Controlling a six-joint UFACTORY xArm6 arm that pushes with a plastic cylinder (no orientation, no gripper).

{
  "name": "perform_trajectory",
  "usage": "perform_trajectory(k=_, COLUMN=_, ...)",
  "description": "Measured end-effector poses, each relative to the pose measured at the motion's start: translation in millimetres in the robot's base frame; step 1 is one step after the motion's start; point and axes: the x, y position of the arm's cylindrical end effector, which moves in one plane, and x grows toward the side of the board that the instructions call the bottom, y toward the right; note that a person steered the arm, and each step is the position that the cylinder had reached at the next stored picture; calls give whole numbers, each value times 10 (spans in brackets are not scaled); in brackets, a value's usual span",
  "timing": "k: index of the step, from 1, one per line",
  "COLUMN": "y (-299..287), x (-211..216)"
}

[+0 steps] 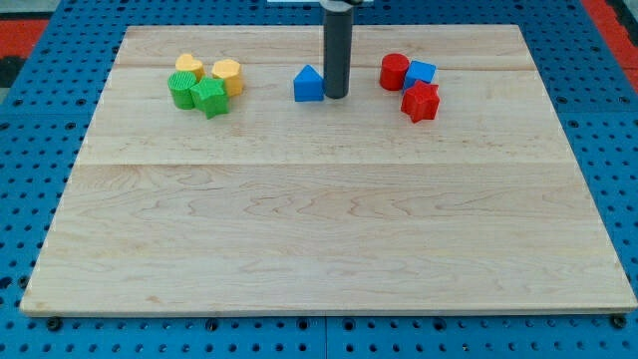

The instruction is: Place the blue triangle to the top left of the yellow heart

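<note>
The blue triangle [309,85] lies near the view's top, at the middle of the wooden board [329,219]. My tip [337,96] stands right against the triangle's right side. The yellow heart [188,67] is at the view's top left, in a tight cluster with a yellow hexagon-like block [227,75]. The triangle is well to the right of the heart, at about the same height or slightly lower.
Two green blocks [182,89] [210,98] sit just below the yellow ones. A red cylinder [394,72], a blue cube [421,73] and a red star-like block [421,102] cluster to the right of my tip.
</note>
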Motion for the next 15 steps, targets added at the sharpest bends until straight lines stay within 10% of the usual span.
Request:
perform_trajectory(k=11, y=-897, x=-56)
perform_trajectory(k=15, y=-897, x=-845)
